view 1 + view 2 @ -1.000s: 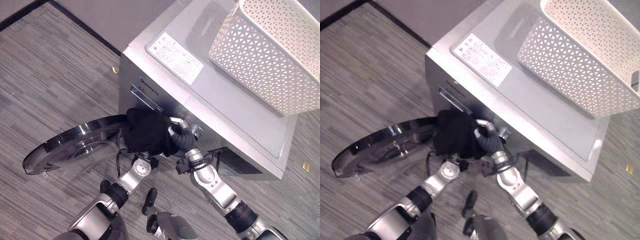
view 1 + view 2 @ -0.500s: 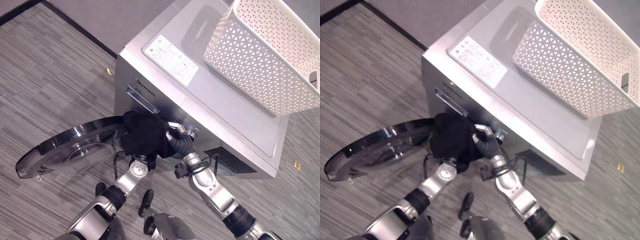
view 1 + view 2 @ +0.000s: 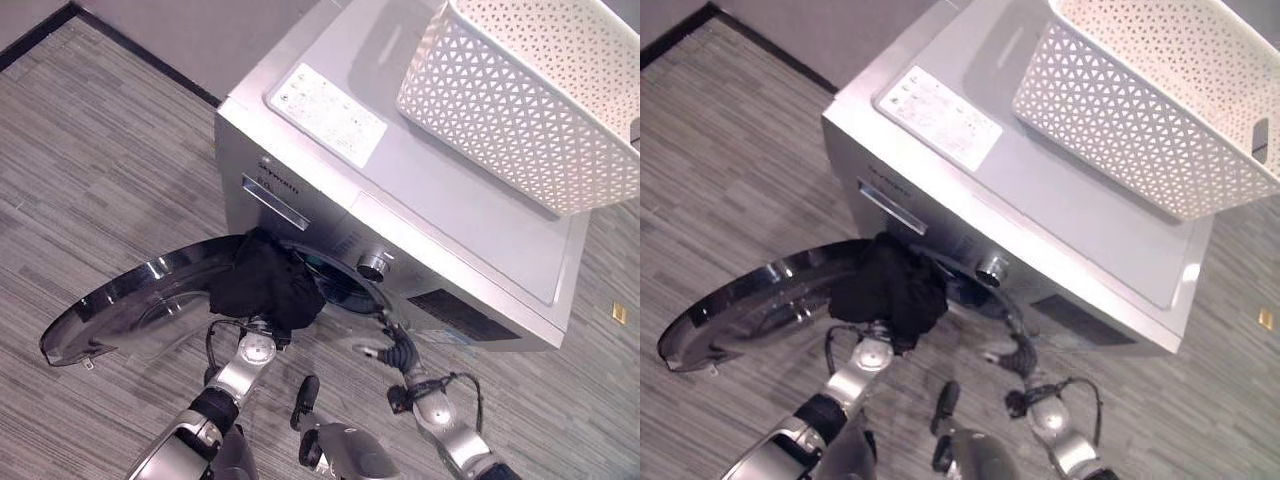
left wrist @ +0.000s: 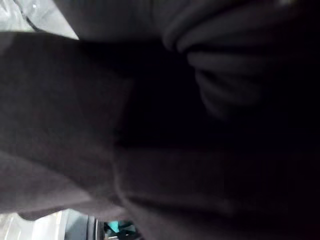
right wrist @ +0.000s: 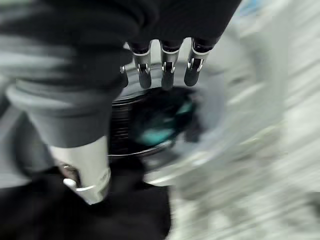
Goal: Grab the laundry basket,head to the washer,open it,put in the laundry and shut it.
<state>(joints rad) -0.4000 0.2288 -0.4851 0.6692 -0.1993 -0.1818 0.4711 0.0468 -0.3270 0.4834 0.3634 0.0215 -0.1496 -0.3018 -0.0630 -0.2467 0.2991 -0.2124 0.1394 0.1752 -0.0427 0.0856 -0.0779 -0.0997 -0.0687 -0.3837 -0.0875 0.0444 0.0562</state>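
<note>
My left hand (image 3: 262, 325) is buried under the black laundry (image 3: 260, 284) at the washer (image 3: 400, 210) opening's nine o'clock edge, so I cannot tell how its fingers sit. My right hand (image 5: 165, 62) hangs below the opening with fingers straight and apart, probably touching nothing. The basket (image 3: 520, 95) rests on top, the door (image 3: 140, 300) open.

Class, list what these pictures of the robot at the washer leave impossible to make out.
- Left hand's fingers: left wrist view, buried in the black garment.
- Inside of the drum: eye views, garment covers the opening's left side; blurred in the right wrist view.
- Basket contents: cut off by the top edge.
- Panel print: too small.
</note>
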